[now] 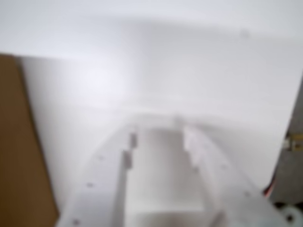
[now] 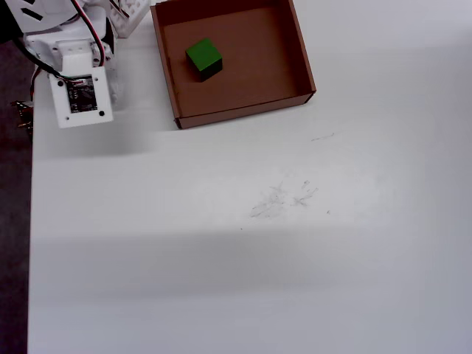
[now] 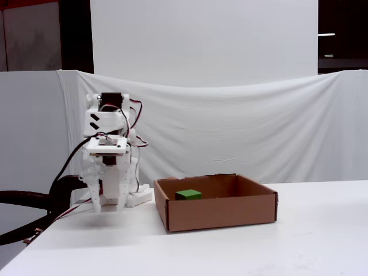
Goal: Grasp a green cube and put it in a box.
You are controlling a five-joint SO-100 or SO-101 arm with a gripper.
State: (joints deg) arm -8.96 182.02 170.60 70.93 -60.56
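The green cube [image 2: 203, 57] rests on the floor of the brown cardboard box [image 2: 236, 114], in its left half in the overhead view; the fixed view shows the cube's top [image 3: 188, 194] over the box's front wall [image 3: 218, 214]. The white arm is folded back to the left of the box. My gripper [image 3: 108, 206] hangs pointing down, clear of box and cube. In the blurred wrist view the jaws [image 1: 163, 122] stand apart at the tips with nothing between them. A brown strip at the left edge there is the box [image 1: 14, 142].
The white table's left edge [image 2: 31, 221] borders dark floor. Faint scuff marks [image 2: 284, 198] lie mid-table. A white cloth backdrop [image 3: 259, 132] hangs behind the table. Red and black cables [image 3: 69, 172] trail from the arm toward the left.
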